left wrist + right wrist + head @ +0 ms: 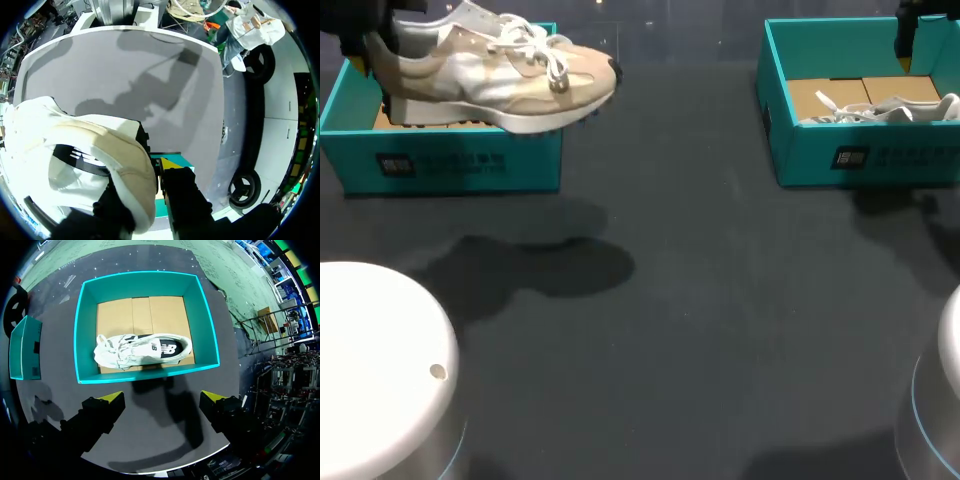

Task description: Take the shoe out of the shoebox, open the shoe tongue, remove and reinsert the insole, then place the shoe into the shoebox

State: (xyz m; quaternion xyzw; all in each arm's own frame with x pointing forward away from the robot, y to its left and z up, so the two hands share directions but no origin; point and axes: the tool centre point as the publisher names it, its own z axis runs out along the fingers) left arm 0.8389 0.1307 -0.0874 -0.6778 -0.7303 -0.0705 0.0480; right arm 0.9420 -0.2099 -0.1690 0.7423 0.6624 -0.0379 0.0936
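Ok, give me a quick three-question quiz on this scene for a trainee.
1. True or false: the beige shoe rests flat inside the left shoebox.
2. What lies in the right shoebox? A: a white shoe. B: a loose insole only. C: a folded cloth.
3. Fill in: the right hand, above its box, is ____ (open or shut).

Key:
1. False; the left hand holds it by the heel, up over the box.
2. A.
3. Open, with nothing between its fingers.

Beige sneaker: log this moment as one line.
left gripper: shut on beige-and-white sneaker, aloft over left teal shoebox | right gripper: open above white sneaker in right teal shoebox
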